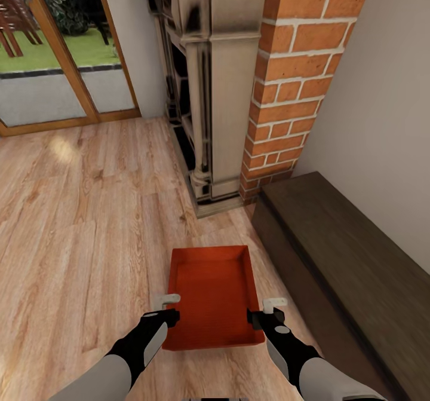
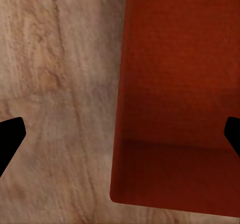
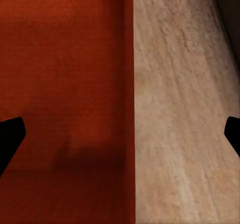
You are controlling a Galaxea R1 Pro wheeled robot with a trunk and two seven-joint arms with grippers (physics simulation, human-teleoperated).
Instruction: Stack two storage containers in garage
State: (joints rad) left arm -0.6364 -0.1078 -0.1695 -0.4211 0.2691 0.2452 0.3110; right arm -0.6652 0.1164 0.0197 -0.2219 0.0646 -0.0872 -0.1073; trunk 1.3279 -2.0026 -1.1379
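Low in the frame, the left gripper and right gripper hover with fingers spread wide apart, each straddling a side wall of the orange-red storage container, which sits on the wood plank floor at lower centre. Right: dark low cabinet. Up top, the brick fireplace.

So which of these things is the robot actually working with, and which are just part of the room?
Job:
storage container
left gripper
right gripper
wood plank floor, where it sits

Room only:
brick fireplace
dark low cabinet
glass door
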